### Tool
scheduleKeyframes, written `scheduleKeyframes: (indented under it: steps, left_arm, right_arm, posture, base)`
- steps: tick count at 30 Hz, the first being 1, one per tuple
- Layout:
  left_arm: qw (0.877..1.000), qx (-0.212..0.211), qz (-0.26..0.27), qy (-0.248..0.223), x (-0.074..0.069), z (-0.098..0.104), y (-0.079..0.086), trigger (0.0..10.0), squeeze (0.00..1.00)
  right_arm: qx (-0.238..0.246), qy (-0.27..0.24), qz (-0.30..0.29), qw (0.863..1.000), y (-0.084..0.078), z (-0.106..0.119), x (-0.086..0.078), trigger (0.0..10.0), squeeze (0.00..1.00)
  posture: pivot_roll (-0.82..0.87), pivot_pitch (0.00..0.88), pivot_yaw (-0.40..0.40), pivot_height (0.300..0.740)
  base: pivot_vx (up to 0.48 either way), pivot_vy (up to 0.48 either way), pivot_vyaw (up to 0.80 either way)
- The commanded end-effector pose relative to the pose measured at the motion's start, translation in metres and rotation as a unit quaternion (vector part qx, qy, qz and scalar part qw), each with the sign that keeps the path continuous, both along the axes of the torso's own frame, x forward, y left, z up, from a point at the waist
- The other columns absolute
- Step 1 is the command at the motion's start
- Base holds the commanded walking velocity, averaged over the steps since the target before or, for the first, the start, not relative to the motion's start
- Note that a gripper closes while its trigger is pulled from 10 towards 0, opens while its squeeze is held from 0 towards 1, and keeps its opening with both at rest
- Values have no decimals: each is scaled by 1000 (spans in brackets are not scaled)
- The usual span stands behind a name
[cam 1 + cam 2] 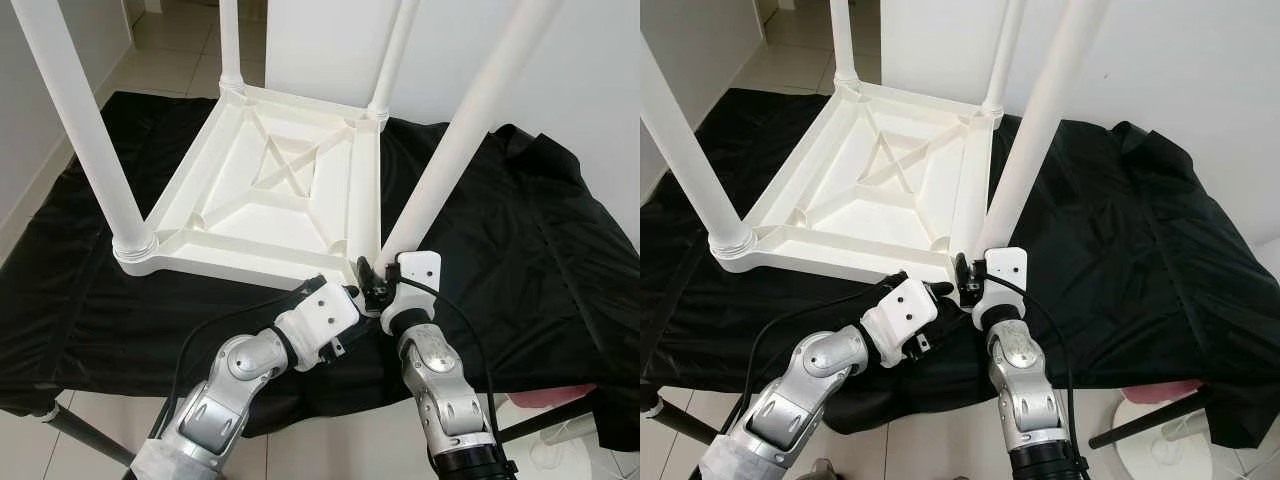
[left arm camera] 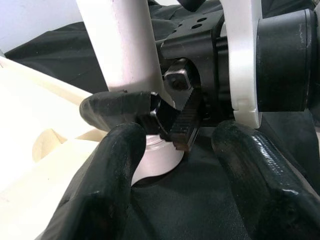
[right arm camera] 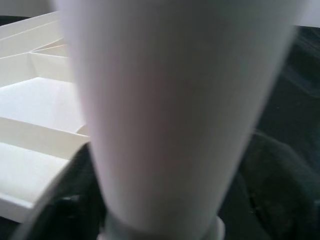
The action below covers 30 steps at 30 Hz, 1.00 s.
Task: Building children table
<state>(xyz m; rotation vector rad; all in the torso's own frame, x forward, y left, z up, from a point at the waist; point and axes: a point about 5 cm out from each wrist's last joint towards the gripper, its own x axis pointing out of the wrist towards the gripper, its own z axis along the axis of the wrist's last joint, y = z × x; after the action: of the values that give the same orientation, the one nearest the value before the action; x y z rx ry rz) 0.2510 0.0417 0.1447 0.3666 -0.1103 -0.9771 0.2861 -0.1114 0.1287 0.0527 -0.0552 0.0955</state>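
The right gripper (image 2: 167, 117) has its black fingers (image 2: 120, 107) closed around the foot of the near-right white plastic table leg (image 1: 470, 130), just above the collar where that leg meets the corner of the upturned white plastic children's table (image 1: 270, 190); the right wrist view looks straight up the leg at close range, blurred, with the dark fingers on either side of it. The left gripper (image 2: 172, 185) sits just beside it, its two black fingers (image 2: 100, 190) spread apart and holding nothing, pointed at the same corner with the right one's toothed finger between them. Both silver arms reach in from the near edge. The table lies top-down, its ribbed underside with a crossed brace facing up and all four round white legs standing in the corners. It rests on a crumpled black cloth (image 1: 520, 230) draped over the worktop, whose dark metal legs (image 1: 85, 435) stand on pale floor tiles (image 1: 160, 60). A white wall (image 1: 600, 80) is behind. I can read no writing or brand mark anywhere.
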Motion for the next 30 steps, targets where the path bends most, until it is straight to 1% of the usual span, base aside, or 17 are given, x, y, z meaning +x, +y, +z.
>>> scheduleKeyframes:
  steps: [1,6,8,10,12,13,14,15,16,17,19,22,23,25,28,30]
  left_arm:
    - [1000,3,3,0,0,-2,-2,10000,0]
    - [1000,3,4,-2,0,-2,-2,10000,0]
    - [1000,3,5,-1,0,-2,-2,10000,0]
    - [1000,3,5,-1,0,-2,-2,10000,0]
    - [1000,2,3,-1,-1,-2,-2,10000,0]
    - [1000,2,3,0,-1,-2,-3,10000,0]
    - [1000,2,3,0,-1,-2,-3,10000,0]
    - [1000,3,1,0,-1,-2,-3,10000,0]
    - [1000,3,1,0,-1,-2,-3,10000,0]
    - [1000,4,-1,0,0,-3,-3,10000,0]
    - [1000,6,-3,-1,1,-2,-2,10000,0]
    - [1000,8,-4,-2,2,-1,-1,10000,0]
    - [1000,8,-4,-2,2,-1,-1,10000,0]
    - [1000,8,-2,-3,3,-1,0,10000,0]
    - [1000,10,-5,0,3,-1,2,10000,0]
    - [1000,12,-7,1,3,-1,3,10000,0]
  right_arm:
    - [-3,2,-7,1000,-6,-2,-2,10000,1000]
    - [-11,-9,4,1000,-12,-1,-4,10000,1000]
    - [-12,-14,23,1000,-19,-2,-7,10000,1000]
    - [-12,-14,23,1000,-19,-2,-7,10000,1000]
    - [-14,-17,91,996,-29,-4,-9,10000,1000]
    - [-18,-18,116,993,-33,-4,-9,10000,1000]
    - [-18,-18,116,993,-33,-4,-9,10000,1000]
    - [-30,-23,151,988,-39,-3,-8,10000,24]
    - [-30,-23,151,988,-39,-3,-8,10000,24]
    - [-41,-25,175,983,-44,-1,-7,10000,0]
    - [-62,-27,220,973,-53,1,-3,10000,0]
    - [-74,-25,257,963,-58,3,1,10000,0]
    - [-74,-25,257,963,-58,3,1,10000,0]
    - [-79,-24,282,956,-59,5,4,10000,0]
    - [-90,-25,306,947,-56,5,12,10000,0]
    - [-93,-25,310,946,-54,5,14,10000,0]
  posture:
    - [53,33,-132,740]
    - [53,33,-133,740]
    - [53,34,-135,740]
    - [53,34,-135,740]
    - [49,38,-130,740]
    - [49,38,-130,740]
    - [49,38,-130,740]
    - [41,41,-122,740]
    - [41,41,-122,740]
    - [41,41,-122,740]
    - [32,43,-113,740]
    - [33,46,-109,740]
    - [33,46,-109,740]
    - [32,48,-107,740]
    - [35,51,-104,740]
    - [35,51,-104,740]
  base:
    - [0,0,0]
    - [0,0,0]
    - [0,0,0]
    - [0,0,0]
    - [0,0,0]
    - [0,0,0]
    - [0,0,0]
    - [0,0,0]
    - [0,0,0]
    - [0,0,0]
    - [0,0,0]
    - [0,0,0]
    - [0,0,0]
    - [0,0,0]
    - [0,0,0]
    - [0,0,0]
